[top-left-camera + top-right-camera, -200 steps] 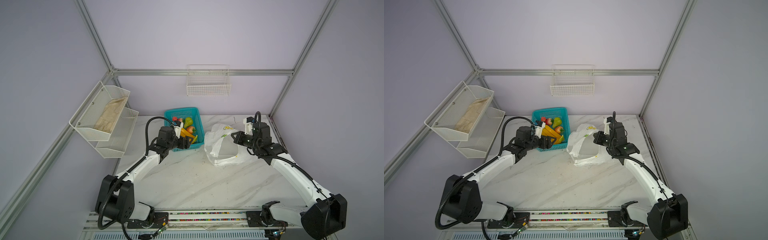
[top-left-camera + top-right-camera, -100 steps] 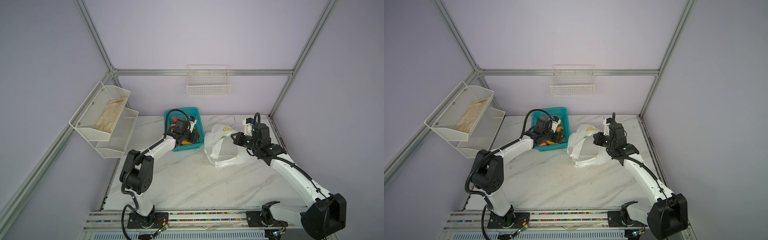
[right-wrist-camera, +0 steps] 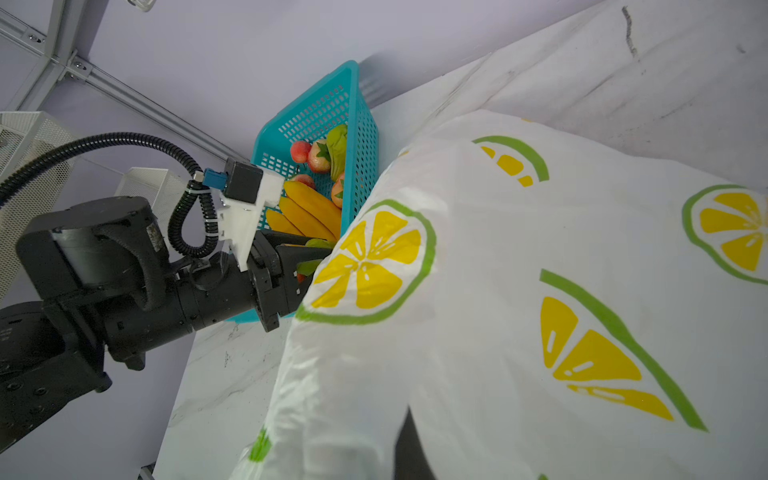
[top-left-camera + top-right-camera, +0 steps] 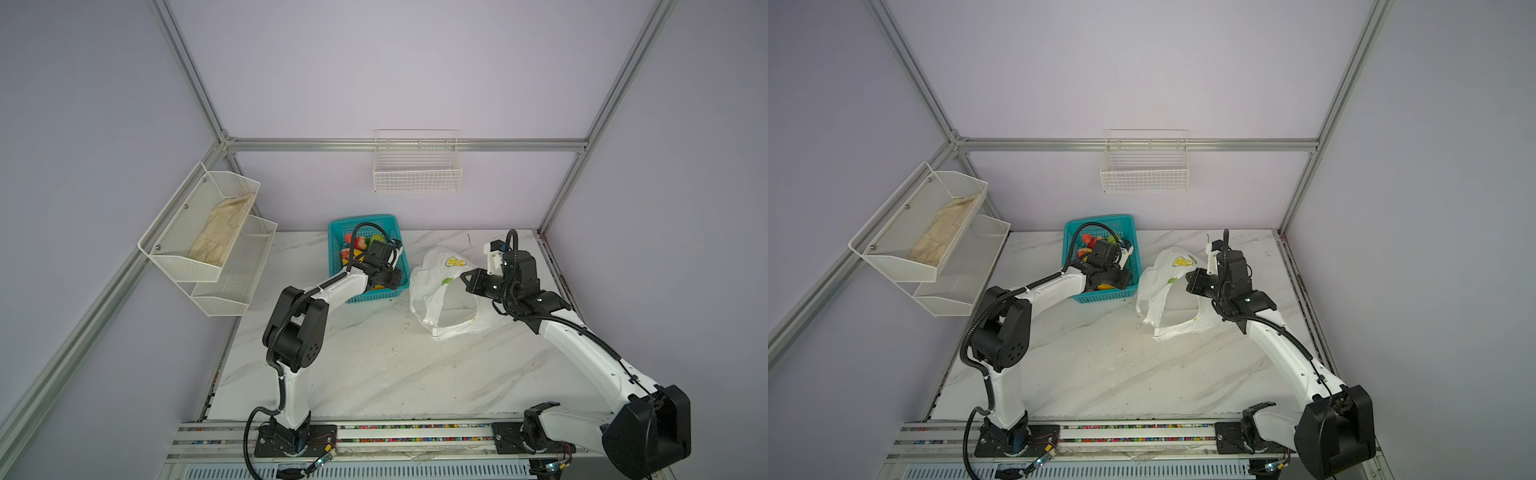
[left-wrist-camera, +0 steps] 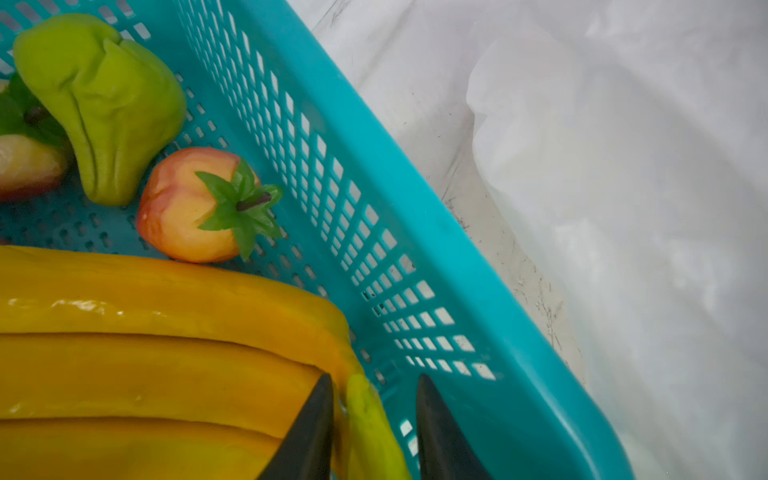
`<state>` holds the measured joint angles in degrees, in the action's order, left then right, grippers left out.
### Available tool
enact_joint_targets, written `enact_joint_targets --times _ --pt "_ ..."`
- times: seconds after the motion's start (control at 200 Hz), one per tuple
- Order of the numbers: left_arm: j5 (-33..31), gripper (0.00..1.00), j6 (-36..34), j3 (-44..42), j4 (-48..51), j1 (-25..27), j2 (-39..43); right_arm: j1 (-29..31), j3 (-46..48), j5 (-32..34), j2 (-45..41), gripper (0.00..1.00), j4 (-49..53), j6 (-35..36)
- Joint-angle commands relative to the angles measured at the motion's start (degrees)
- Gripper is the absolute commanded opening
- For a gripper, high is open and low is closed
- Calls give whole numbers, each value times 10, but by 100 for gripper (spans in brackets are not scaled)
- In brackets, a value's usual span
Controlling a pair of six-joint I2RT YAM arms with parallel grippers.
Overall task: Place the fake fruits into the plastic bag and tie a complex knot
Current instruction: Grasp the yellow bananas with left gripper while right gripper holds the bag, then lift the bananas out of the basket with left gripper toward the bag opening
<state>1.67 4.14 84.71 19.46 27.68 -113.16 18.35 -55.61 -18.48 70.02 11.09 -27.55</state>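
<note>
Marbled desk (image 4: 374, 374) carries a teal basket (image 5: 428, 232) where my left jaws stand narrow, straddling the green stem (image 5: 370, 424) of the banana bunch (image 5: 166, 374), one side touching, the other apart. Ahead of them lie a red-yellow fruit (image 5: 187, 208) and the green pear (image 5: 99, 104). My right jaws pinch the rim of the plastic bag (image 4: 440, 270), just beside the basket.

Fruits (image 4: 356, 242) in basket (image 4: 362, 219) at rear of table (image 4: 395, 365), w/ bag (image 4: 436, 270) just R of it.

both top views — high, looking down at whole table (image 4: 374, 365) | wrist views — close; both catch teal basket (image 5: 440, 249), plastic bag (image 5: 623, 208)
</note>
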Motion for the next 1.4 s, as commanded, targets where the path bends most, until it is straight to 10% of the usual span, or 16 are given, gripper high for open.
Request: enact_joint_targets --times 0.0,0.295,0.99,1.395 --pt "-26 22 -14 52 9 8 2 -3 7 -1 -18 2 -11 5" --pt "-35 0 16 25 3 29 82 -3 31 21 -56 2 -23 -25" --pt "64 0 221 -292 -65 91 551 -20 4 -34 -18 5 -66 -78" --pt "182 0 286 -401 4 204 634 -28 -32 -97 11 5 -55 -93"
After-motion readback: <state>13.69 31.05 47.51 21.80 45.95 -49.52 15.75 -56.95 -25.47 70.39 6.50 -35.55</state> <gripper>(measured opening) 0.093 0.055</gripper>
